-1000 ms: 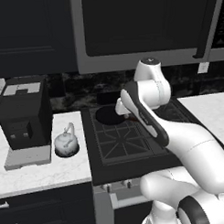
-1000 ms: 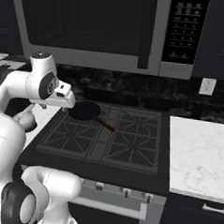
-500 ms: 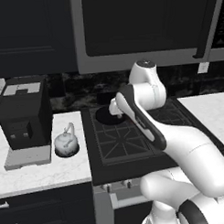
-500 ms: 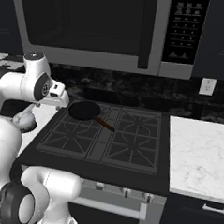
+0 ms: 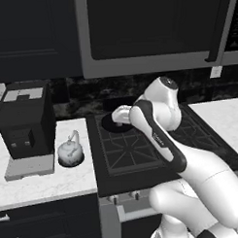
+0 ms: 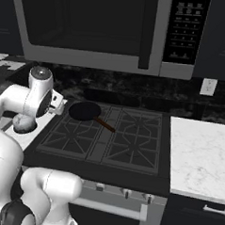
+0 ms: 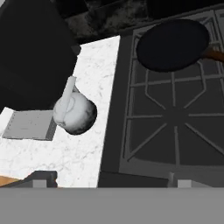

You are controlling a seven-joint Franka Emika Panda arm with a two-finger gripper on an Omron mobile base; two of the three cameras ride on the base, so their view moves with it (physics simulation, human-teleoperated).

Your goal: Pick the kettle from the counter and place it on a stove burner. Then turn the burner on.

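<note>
Arm swung left across stove toward kettle (image 5: pixel 69 152) over last second. Kettle sat untouched on counter (image 5: pixel 50 181), just beside coffee machine (image 5: pixel 25 125). Gripper jaws spread wide, holding nothing. Front-left stove burner (image 7: pixel 175 120) free; pan (image 6: pixel 85 111) occupied rear one. Pickup not begun.

The arm's hand (image 5: pixel 122 114) has swung leftward over the stove toward the kettle (image 5: pixel 70 152).
</note>
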